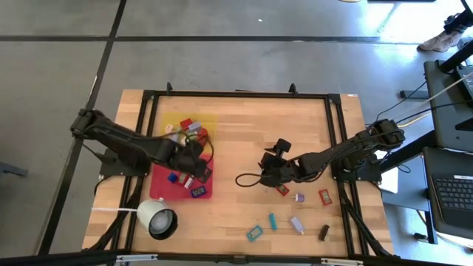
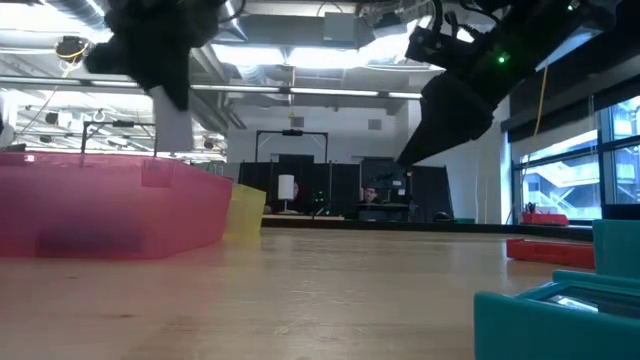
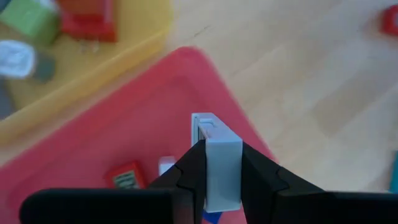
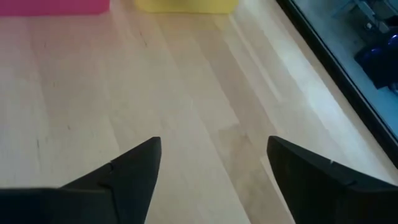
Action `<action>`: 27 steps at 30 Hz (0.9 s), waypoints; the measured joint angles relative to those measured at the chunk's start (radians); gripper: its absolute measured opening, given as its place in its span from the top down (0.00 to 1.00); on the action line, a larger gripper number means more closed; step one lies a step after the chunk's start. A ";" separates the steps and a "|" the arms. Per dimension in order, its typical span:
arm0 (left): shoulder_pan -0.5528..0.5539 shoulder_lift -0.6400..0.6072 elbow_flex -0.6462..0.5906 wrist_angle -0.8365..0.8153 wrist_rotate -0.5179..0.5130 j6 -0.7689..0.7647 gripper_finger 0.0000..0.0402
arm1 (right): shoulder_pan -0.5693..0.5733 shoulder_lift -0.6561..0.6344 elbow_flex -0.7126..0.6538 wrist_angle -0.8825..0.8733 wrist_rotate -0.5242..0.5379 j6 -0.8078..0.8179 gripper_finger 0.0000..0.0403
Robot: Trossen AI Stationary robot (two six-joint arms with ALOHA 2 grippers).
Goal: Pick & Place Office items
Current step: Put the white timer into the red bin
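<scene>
My left gripper (image 3: 217, 163) hangs over the red tray (image 1: 164, 186), shut on a small pale grey-blue block (image 3: 219, 144). Small pieces lie in that tray, among them a red one (image 3: 126, 177) and a blue one (image 1: 172, 177). The yellow tray (image 1: 208, 120) behind it holds red, green and grey pieces. More office items lie loose on the wood at the near right: a red piece (image 1: 283, 190), a lilac one (image 1: 299, 198) and a teal one (image 1: 255, 233). My right gripper (image 4: 214, 155) stands open over bare wood at mid-table (image 1: 263, 176). My left gripper pinches the pale block by its two opposite side faces (image 3: 231, 168) between the two fingers. The fingers slant down from above. The block's far end (image 3: 205, 121) sticks out past the fingertips, and the block is lifted clear above the red tray.
A white round cup (image 1: 159, 219) with a cord stands at the near left beside the red tray. A black frame (image 1: 336, 133) runs around the table. A black piece (image 1: 324, 232) and a second red piece (image 1: 325, 196) lie near the right edge. Bare wood spreads at mid-table.
</scene>
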 joint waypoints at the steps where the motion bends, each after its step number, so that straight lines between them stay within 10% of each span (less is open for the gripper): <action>1: -0.016 0.007 0.000 -0.015 -0.016 -0.027 0.83 | 0.000 0.000 0.000 0.001 0.000 0.000 0.27; 27: -0.030 0.247 -0.062 -0.182 -0.008 -0.077 0.83 | 0.016 0.000 0.000 -0.021 -0.030 0.080 0.31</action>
